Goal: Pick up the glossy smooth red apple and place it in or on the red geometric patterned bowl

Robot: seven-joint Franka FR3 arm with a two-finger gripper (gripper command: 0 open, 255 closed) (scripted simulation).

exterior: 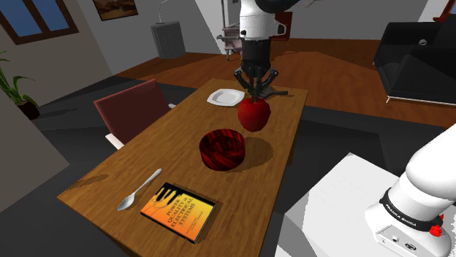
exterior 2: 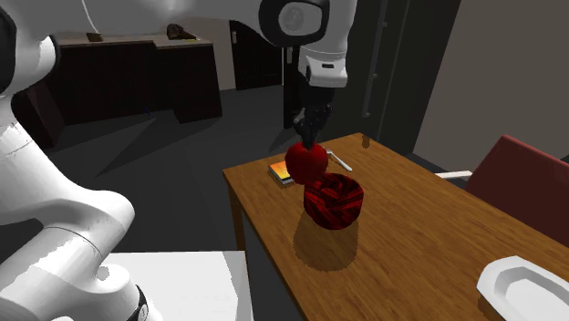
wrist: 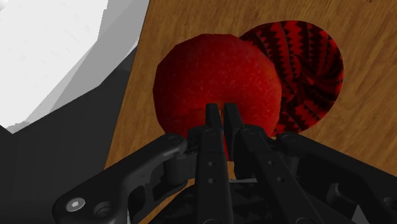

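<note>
A red apple is seen gripped from above by the black end effector, just right of the middle of the shoulder view. The two fingers are drawn almost together, with a narrow slit between them, and are clamped on the top of the apple; this is shown most plainly in the wrist view, where the end effector is pressed into the fruit's upper surface. The apple is held in the air, clear of the wooden bench.

The red and black patterned bowl is set on the bench near the centre of the shoulder view, below and slightly left of the apple. In the wrist view the bowl is partly covered by the apple, which is held closer to the camera. In the second exterior view the apple is seen at the centre of the frame, just above and left of the bowl, under the end effector.

A white plate is placed at the bench's far end in the shoulder view. A spoon and an orange book are laid at the lower left. A red chair is placed at the bench's left side.
</note>
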